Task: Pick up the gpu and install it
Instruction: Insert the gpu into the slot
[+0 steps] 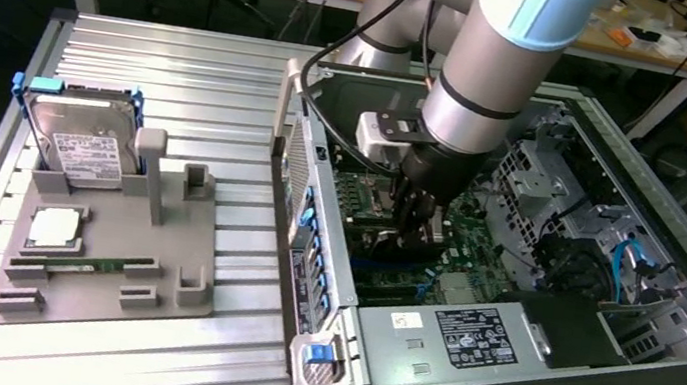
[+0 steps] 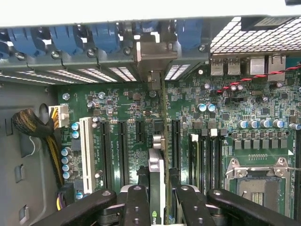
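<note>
Wrist view had the tool (image 2: 157, 202) closed on the gpu (image 2: 157, 172), its black fingers (image 2: 136, 205) pressed against either face of the card. The card stood edge-on, upright over the green motherboard (image 2: 117, 106), and ran in line with the dark expansion slots. Its silver end bracket (image 2: 154, 54) sat up against the rear wall of the case, among the blue latches (image 2: 106, 37). Whether the card's lower edge was fully down in a slot could not be told.

A white slot (image 2: 86, 153) lay well to one side of the card. The open processor socket (image 2: 256, 183) lay on the other side. A braided black-and-yellow cable bundle (image 2: 30, 126) curved along the edge of the board beyond the white slot.

From the exterior view, the arm (image 1: 511, 55) reached down into the open case (image 1: 298, 161), which lay on its side on the ribbed metal tabletop (image 1: 172, 68). At the exterior view's left, well apart from the case, a grey holder (image 1: 101, 290) rested on the tabletop. It carried a silver hard drive (image 1: 83, 151) propped at a tilt and a narrow green memory stick (image 1: 78, 265) lying flat nearer its front.
</note>
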`<state>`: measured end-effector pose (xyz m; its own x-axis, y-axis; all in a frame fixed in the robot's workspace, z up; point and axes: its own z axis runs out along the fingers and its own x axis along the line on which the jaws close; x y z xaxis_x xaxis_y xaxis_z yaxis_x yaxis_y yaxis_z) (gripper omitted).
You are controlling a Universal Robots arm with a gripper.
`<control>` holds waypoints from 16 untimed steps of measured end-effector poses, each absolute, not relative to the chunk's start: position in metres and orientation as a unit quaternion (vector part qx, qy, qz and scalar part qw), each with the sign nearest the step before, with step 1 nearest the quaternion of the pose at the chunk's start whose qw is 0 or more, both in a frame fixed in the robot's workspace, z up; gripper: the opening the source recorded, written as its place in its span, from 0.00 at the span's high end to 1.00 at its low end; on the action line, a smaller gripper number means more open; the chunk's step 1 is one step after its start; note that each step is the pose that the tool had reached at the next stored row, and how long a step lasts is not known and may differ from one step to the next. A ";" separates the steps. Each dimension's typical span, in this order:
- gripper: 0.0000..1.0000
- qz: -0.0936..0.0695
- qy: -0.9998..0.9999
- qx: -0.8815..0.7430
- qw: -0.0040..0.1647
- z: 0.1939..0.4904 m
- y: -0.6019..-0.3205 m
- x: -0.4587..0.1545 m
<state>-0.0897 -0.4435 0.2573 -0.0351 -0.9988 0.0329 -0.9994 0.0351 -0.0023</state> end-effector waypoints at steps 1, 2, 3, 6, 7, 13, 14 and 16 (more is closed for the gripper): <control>0.73 0.012 -0.719 0.694 0.011 0.257 -0.444 -0.090; 0.73 0.013 -0.719 0.694 0.012 0.256 -0.444 -0.090; 0.73 0.013 -0.719 0.694 0.012 0.255 -0.444 -0.090; 0.73 0.012 -0.719 0.694 0.011 0.253 -0.444 -0.090; 0.73 0.013 -0.719 0.694 0.011 0.253 -0.443 -0.090; 0.73 0.012 -0.719 0.694 0.011 0.253 -0.443 -0.090; 0.73 0.012 -0.719 0.694 0.011 0.253 -0.443 -0.090; 0.73 0.012 -0.719 0.694 0.011 0.253 -0.443 -0.090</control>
